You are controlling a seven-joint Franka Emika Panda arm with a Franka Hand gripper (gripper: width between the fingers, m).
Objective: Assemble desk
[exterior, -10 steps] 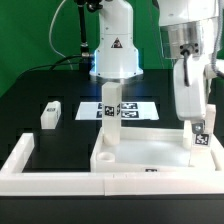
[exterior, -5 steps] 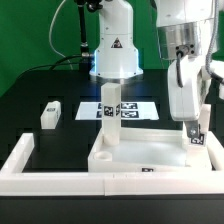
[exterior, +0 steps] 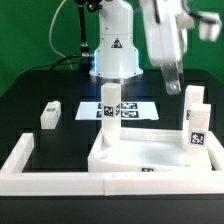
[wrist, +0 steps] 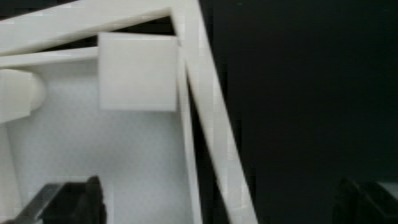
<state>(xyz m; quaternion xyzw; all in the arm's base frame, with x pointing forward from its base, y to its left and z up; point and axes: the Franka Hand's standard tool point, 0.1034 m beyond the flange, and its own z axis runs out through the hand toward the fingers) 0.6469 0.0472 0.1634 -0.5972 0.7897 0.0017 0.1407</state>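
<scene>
The desk panel (exterior: 140, 160) lies flat on the black table (exterior: 60, 135), pushed into the corner of the low white border wall (exterior: 40, 168). 3 legs stand upright in its sockets — 1 (exterior: 110, 112) at the exterior view's left, 2 (exterior: 196, 122) at the right. A 4th leg (exterior: 50, 114) lies loose on the table, well apart. The claw (exterior: 175, 85) hangs above the right legs, clear of them and holding nothing; its jaws stand wide open. The marker board (exterior: 135, 110) lies behind the panel.
</scene>
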